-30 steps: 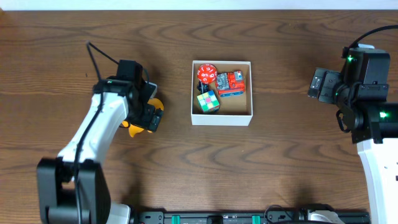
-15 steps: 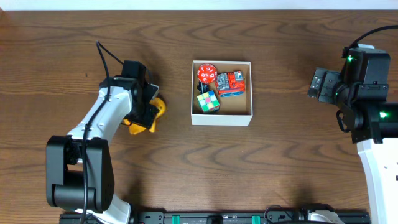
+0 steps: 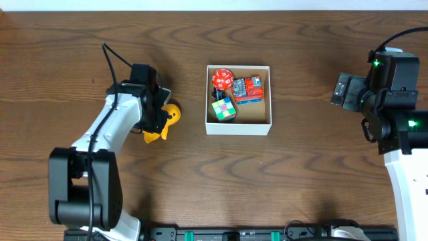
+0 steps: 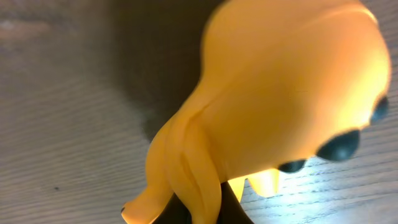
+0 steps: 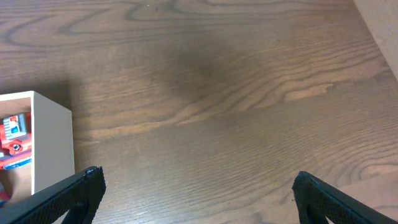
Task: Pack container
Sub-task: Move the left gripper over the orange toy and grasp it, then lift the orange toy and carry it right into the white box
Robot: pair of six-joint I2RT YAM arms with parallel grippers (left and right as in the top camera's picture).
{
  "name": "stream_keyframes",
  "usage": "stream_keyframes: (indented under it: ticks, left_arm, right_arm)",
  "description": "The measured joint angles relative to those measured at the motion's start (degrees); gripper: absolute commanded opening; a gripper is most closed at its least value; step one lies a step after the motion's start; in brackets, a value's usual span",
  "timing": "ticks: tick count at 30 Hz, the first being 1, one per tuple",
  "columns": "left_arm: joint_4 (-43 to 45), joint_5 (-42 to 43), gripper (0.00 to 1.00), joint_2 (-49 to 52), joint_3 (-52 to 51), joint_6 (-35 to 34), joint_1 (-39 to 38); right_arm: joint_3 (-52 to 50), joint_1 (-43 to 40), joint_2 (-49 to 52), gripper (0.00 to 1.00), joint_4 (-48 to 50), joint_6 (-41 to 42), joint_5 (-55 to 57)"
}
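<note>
Left end effector (image 3: 158,122) clenched on the yellow toy (image 4: 273,93), just left of the container (image 3: 238,128); toy's long axis slants, head toward the container, legs away; the container lies straight to this arm's right, so it's the nearer one; finger contact is hidden, the toy fills the wrist view; right end effector (image 5: 198,186) gapes wide, empty, well right of the container, over bare table (image 3: 301,174).

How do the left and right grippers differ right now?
The left gripper is shut on a yellow toy; the right gripper is open and empty. The left gripper sits close to the container, by its left wall; the right gripper is farther off to its right. Both are outside the container.
</note>
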Motion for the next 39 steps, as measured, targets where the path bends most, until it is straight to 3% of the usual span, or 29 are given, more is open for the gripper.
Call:
stream_keyframes:
  ticks: [11, 19, 29, 39]
  left_arm:
    - [0.83, 1.66, 0.06, -22.01, 3.15, 0.02, -1.73]
    - [8.41, 10.60, 0.06, -32.37, 3.28, 0.02, -11.15]
    - [14.71, 12.74, 0.06, -26.49, 3.28, 2.16, -25.57]
    - [17.97, 12.85, 0.07, -10.95, 3.28, 3.50, -28.15]
  right_arm:
    - [0.00, 0.00, 0.00, 0.99, 0.00, 0.00, 0.00]
    - [0.00, 0.00, 0.00, 0.99, -0.02, 0.00, 0.00]
    - [0.00, 0.00, 0.00, 0.99, -0.02, 0.00, 0.00]
    - [0.00, 0.00, 0.00, 0.99, -0.02, 0.00, 0.00]
